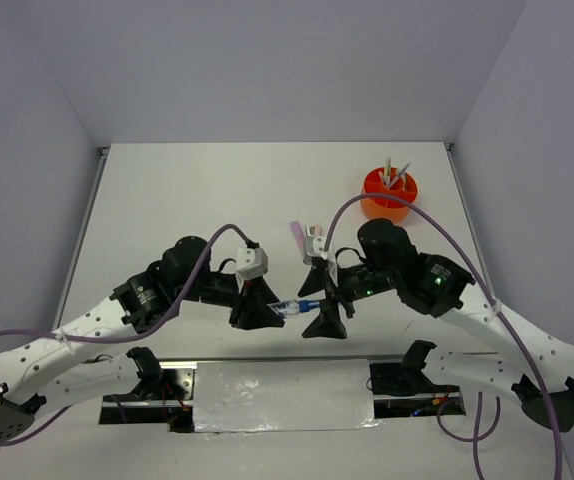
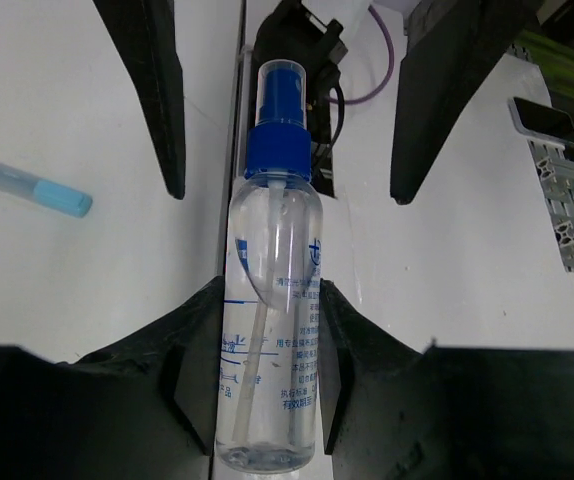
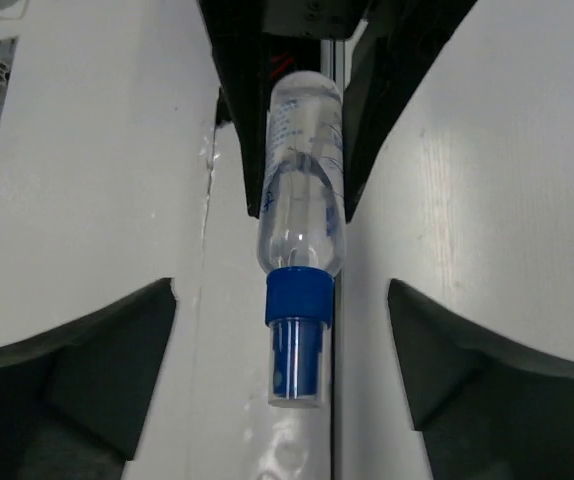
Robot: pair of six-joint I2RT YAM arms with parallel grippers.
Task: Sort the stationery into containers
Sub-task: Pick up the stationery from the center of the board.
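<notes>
My left gripper (image 1: 263, 312) (image 2: 270, 300) is shut on a clear spray bottle with a blue cap (image 1: 295, 308) (image 2: 272, 300), holding its lower body high above the table. The bottle's cap end points at my right gripper (image 1: 324, 318) (image 3: 282, 292), which is open with its jaws wide on either side of the blue cap (image 3: 297, 330), not touching it. The round orange pot (image 1: 382, 208) stands at the back right with a few pens (image 1: 395, 175) upright in it. A light blue pen (image 2: 32, 188) lies on the table in the left wrist view.
A pink stick-like item (image 1: 296, 234) lies mid-table behind the grippers. The table's front edge runs below the bottle, and a metal rail (image 2: 567, 205) with a phone-like object (image 2: 545, 120) lies off to the right of it in the left wrist view. White walls close in the table on three sides.
</notes>
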